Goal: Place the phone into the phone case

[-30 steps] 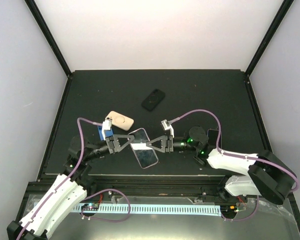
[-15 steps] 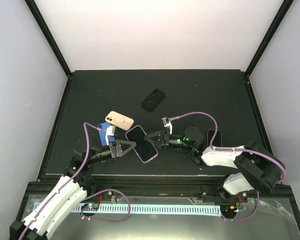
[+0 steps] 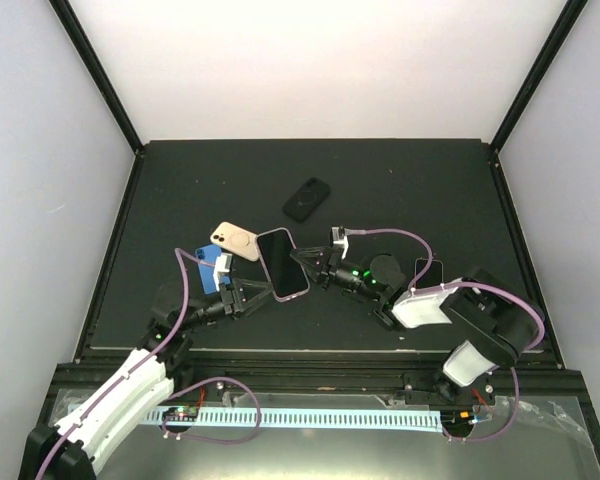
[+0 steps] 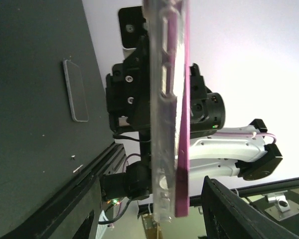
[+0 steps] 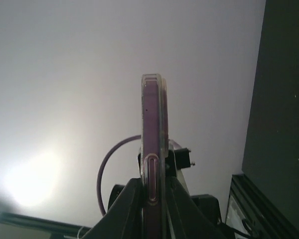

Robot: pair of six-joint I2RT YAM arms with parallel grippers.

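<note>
The right fingers point(image 5: 131, 199) are pressed together on the phone point(image 3: 282, 263), pinching its right-hand edge near the middle of the top view. The right wrist view shows the purple edge rising straight up from between them. The left fingers point(image 3: 242, 292) reach the phone's lower left edge, but whether they grip it cannot be told. In the top view the phone's long axis runs almost up and down the frame, its top end leaning slightly left and its dark screen facing the camera. In the left wrist view it stands edge-on, with a clear case point(image 4: 162, 109) along the left of its pink side, well off the table point(image 3: 380, 180). The right arm lies low, coming in from the lower right and bent back at the elbow. The left arm stretches up from the lower left. Just left of the phone lie a tan case point(image 3: 242, 240) and a blue item point(image 3: 210, 268). A black case point(image 3: 306, 199) sits further up the frame, and a second phone point(image 3: 428, 272) lies beside the right arm.
</note>
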